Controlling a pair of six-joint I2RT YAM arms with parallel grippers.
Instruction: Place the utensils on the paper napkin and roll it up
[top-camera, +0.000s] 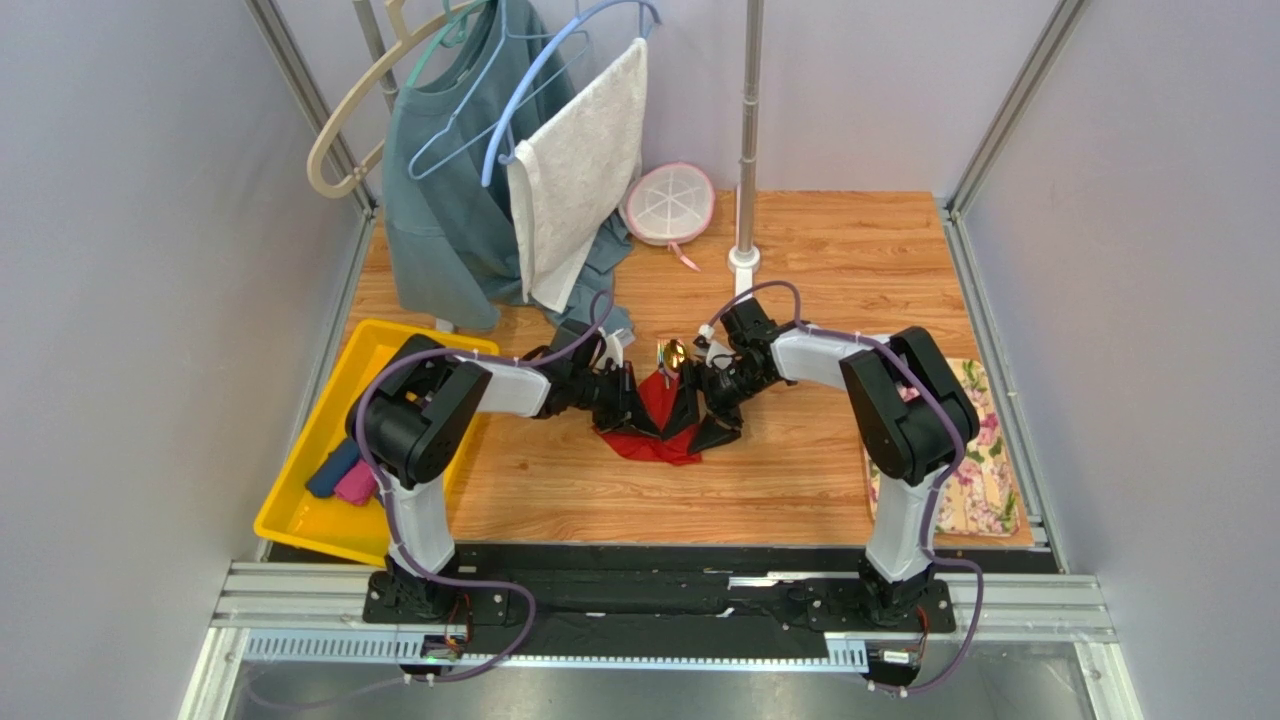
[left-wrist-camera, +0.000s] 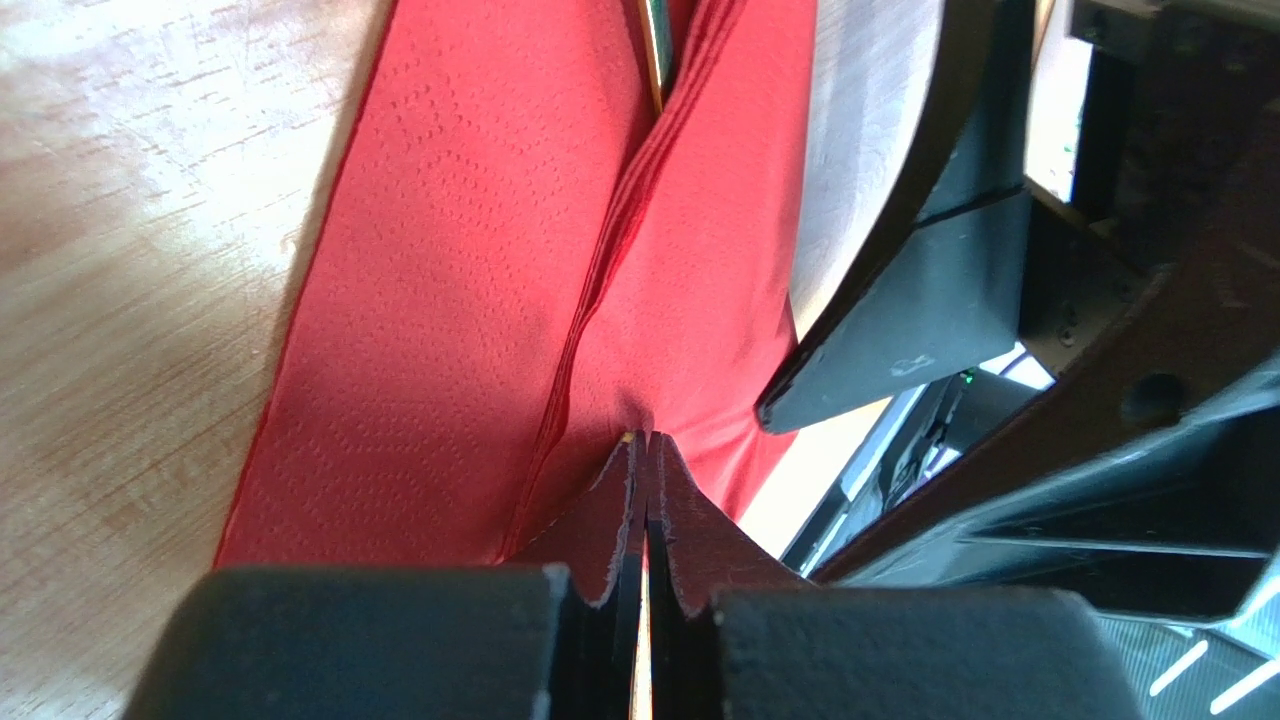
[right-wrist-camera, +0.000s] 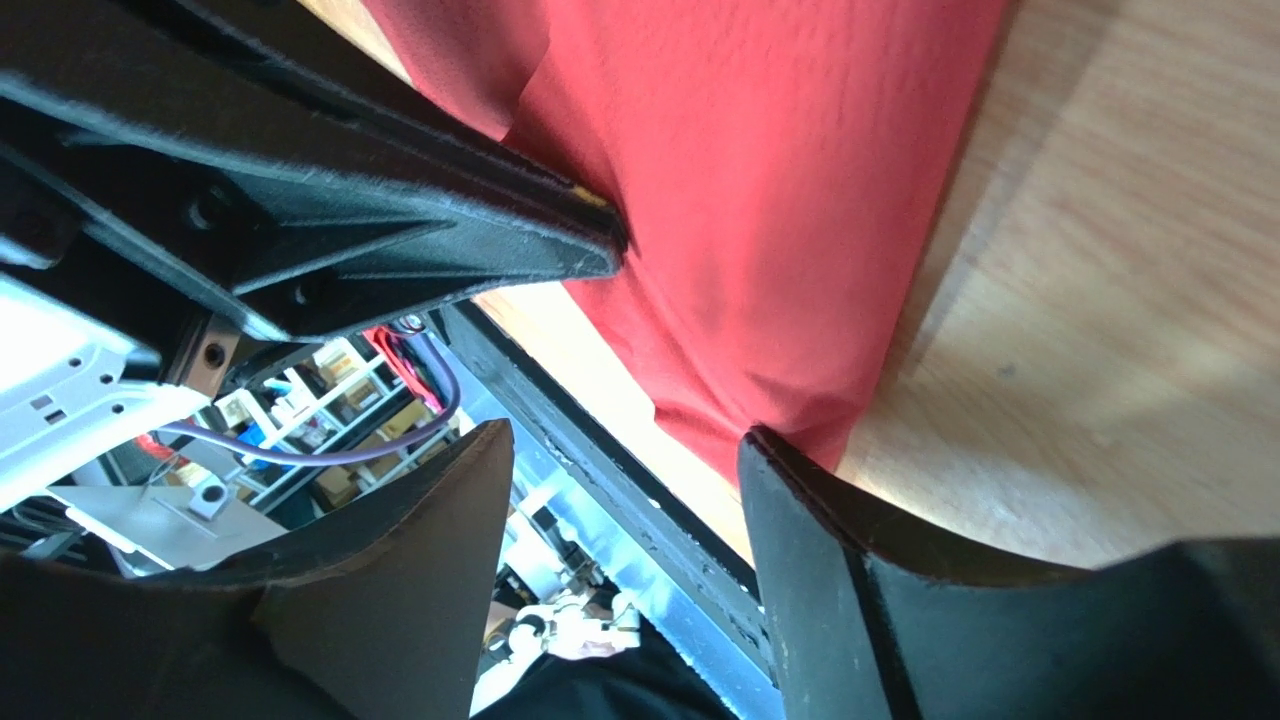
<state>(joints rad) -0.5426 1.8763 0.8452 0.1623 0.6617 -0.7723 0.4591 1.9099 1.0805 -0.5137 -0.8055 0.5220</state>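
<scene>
Left wrist view: the left fingers are pinched together on a fold of the red paper napkin, which lies bunched in the middle of the table. The right fingers stand apart beside its edge; a gold utensil shows at its far side.

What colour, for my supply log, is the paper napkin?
The paper napkin is plain red, clearest in the left wrist view.

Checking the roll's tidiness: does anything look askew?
Yes. The paper napkin is bunched and creased rather than flat, pinched by the left gripper, and a gold utensil pokes out at its far end.
</scene>
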